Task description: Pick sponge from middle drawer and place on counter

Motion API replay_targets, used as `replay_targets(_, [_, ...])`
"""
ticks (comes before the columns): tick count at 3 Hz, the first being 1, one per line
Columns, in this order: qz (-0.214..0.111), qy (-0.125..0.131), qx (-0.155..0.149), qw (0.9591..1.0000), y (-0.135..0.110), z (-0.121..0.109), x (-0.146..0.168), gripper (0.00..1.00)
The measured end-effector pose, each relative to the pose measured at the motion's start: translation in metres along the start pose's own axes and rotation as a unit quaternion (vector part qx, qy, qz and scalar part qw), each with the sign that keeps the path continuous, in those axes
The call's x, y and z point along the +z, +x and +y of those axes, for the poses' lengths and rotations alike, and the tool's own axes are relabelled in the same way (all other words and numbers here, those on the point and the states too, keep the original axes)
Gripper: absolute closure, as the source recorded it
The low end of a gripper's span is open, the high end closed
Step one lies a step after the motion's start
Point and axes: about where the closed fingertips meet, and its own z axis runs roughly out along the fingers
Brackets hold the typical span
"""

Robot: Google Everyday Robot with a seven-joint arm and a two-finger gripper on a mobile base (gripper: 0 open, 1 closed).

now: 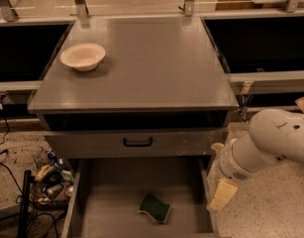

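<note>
The dark green sponge lies on the grey floor of the open middle drawer, right of centre and near its front. My gripper hangs on the white arm just outside the drawer's right wall, to the right of the sponge and a little above it, holding nothing that I can see. The grey counter lies above the drawers, and no sponge is on it.
A cream bowl stands on the counter's left side. A shut drawer front with a black handle sits above the open drawer. Black recessed bays flank the counter. Cables and clutter lie on the floor at the left.
</note>
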Motion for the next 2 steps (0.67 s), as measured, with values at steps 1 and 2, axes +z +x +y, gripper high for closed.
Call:
replay_targets(1, [-0.017,-0.005,-0.002,0.9998,-0.008,0.003,0.019,0.0])
replay_targets(2, [-0.018,-0.01,-0.018,0.9996,-0.019,0.008,0.037,0.0])
